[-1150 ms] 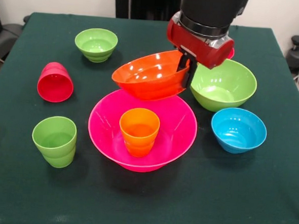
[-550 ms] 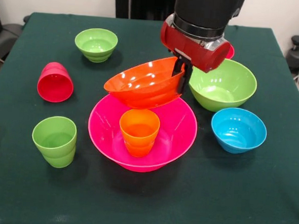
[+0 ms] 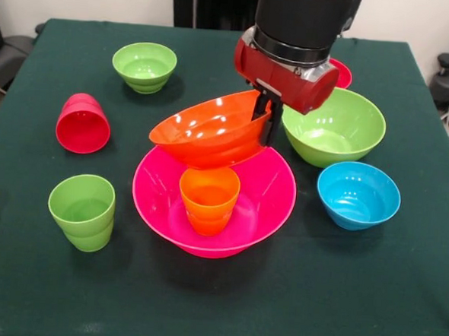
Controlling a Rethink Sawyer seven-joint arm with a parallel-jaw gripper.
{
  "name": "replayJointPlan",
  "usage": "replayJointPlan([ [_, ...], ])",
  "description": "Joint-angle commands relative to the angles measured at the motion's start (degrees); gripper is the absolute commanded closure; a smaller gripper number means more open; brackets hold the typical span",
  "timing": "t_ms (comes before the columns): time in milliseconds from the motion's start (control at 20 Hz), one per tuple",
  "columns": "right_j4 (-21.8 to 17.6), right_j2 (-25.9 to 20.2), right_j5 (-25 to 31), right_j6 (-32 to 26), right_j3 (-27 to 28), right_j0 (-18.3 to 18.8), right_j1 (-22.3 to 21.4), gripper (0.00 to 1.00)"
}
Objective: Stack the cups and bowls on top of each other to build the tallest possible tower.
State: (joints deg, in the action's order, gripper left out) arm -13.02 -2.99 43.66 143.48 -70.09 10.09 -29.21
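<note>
Over the pink bowl: I see the fingers clamped on the rim of the orange bowl, which is tilted and off the bench.
Inside pink bowl: orange cup, upright.
Left of pink bowl: green cup, red cup tipped.
Right of pink bowl: blue bowl, large green bowl.

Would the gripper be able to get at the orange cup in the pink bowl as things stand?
Probably not: the gripper is shut on the orange bowl, which hangs tilted directly above the orange cup standing in the pink bowl.
</note>
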Motion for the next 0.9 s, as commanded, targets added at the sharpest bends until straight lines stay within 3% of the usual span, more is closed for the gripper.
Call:
replayJointPlan([
  [50,-5.2,-7.6,8.9,-21.2,3.7,2.1,2.7,1.0],
  [900,-6.5,-9.1,10.6,-21.6,6.6,2.7,4.0,1.0],
])
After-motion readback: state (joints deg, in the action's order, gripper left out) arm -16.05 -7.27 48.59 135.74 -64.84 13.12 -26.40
